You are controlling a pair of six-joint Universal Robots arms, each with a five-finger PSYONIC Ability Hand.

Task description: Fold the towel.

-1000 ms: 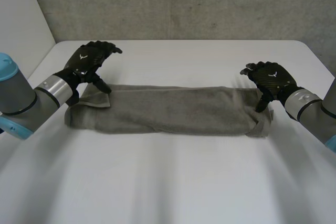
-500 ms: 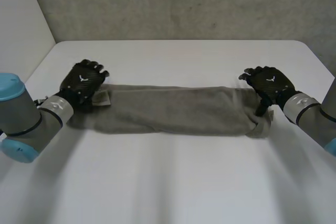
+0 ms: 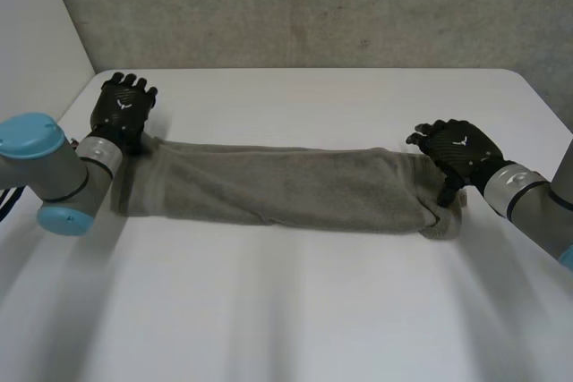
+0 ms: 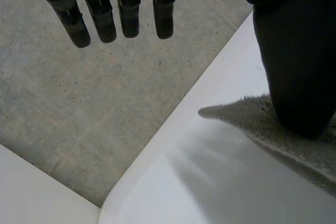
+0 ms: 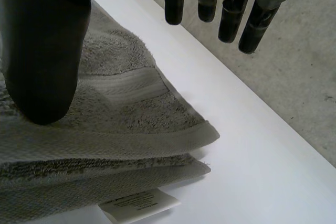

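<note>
at the left end, the robot's black left hand (image 3: 123,112) sits over the far corner of the grey-brown terry towel (image 3: 286,187). in the left wrist view its fingers (image 4: 100,19) are straight and spread, held off the cloth, and only the thumb (image 4: 294,51) rests on the towel's pointed corner (image 4: 236,113). nothing is pinched, so this hand is released and merely touches the cloth.

the towel lies as one long, narrow band across the middle of the white table (image 3: 295,310), running from one hand to the other, a little nearer the far edge than the near one. it looks doubled along its length.

at the right end, the black right hand (image 3: 457,151) hovers over the short edge. in the right wrist view its fingers (image 5: 231,14) are straight and clear of the towel, while the thumb (image 5: 44,51) is on the top layer. this hand is released too. stacked layers (image 5: 105,145) show under the thumb, with a small white label (image 5: 139,203) poking out from beneath them.

as a judgement: the lengthwise fold seems done and fairly neat. what appears left is the end-to-end folding to shorten the band, and with neither hand gripping, that step is not yet begun.
</note>
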